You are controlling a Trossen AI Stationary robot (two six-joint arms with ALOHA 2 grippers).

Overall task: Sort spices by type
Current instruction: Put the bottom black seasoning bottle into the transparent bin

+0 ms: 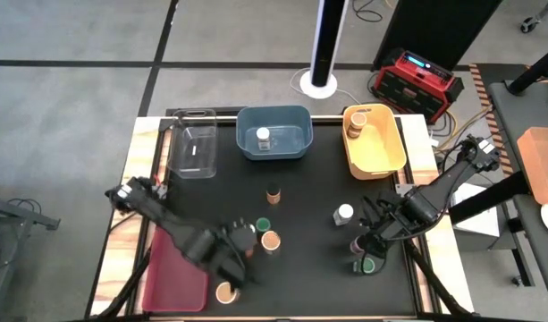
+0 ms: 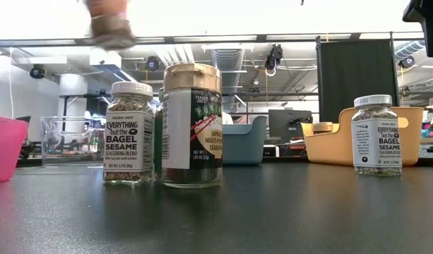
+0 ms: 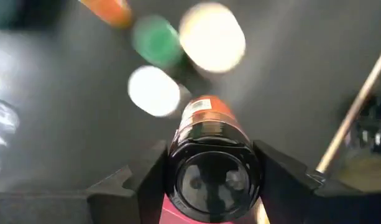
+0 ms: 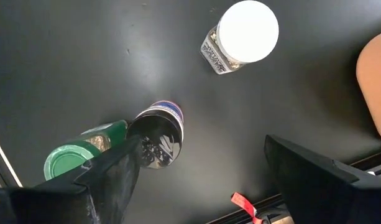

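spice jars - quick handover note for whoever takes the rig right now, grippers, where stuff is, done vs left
Left gripper: shut on a jar with an orange label, lifted near the red bin.
Right gripper: open, hovering over a black-lidded jar and a green-lidded jar at the table's right front.
Done: one white-lidded jar in the blue bin, one tan-lidded jar in the yellow bin. Clear bin looks empty.
Left: loose jars mid-table, including a white-lidded one and a tan-lidded one.
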